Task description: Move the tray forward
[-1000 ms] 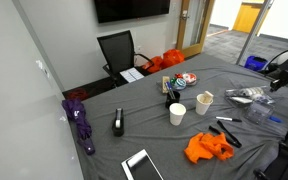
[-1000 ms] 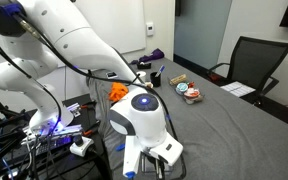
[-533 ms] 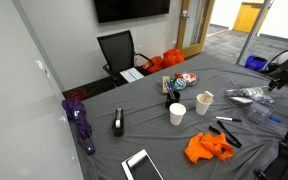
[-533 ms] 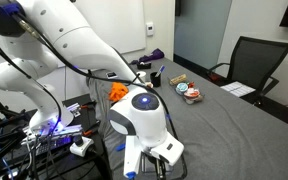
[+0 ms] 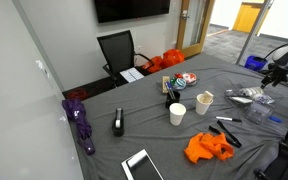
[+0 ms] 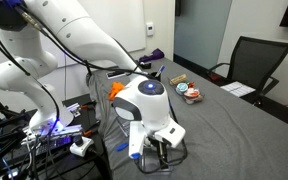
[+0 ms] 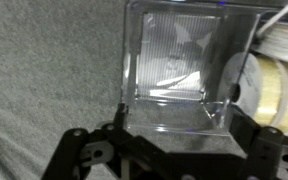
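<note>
The claw [image 7: 174,118] is apart, its dark fingers [image 7: 118,112] flanking the near end of the tray [image 7: 184,60]; whether they touch its walls I cannot tell. The clear, ribbed tray lies flat on the grey counter [image 7: 44,70], just beside a yellowish roll [image 7: 269,85]. In an exterior view the white arm [image 6: 94,40] bends low over it.

Arm [image 6: 79,32] arched forward; gripper [image 7: 175,110] pointing down, jaws spread wide.
</note>
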Tool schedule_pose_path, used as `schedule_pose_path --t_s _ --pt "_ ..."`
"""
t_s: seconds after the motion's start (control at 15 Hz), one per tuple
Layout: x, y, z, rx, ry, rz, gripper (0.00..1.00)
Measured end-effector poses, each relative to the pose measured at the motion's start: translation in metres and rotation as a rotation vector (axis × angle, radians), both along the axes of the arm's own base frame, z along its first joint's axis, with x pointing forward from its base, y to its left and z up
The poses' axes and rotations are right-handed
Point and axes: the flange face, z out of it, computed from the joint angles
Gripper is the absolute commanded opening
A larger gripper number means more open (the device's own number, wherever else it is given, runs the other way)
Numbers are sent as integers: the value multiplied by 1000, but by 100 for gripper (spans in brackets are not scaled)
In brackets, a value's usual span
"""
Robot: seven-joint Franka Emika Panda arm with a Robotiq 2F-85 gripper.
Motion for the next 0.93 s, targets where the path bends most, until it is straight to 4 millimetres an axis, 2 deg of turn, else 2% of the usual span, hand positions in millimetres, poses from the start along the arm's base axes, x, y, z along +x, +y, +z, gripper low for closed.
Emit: schedule_pose_path --t_s 0.27,0.53,0.73,0.93 --pt "19 51 12 56 -14 -34 100" --pt "29 109 6 118 -14 -30 100" --pt "28 131 6 140 -16 -33 100" --pt "30 144 17 136 -22 -18 100"
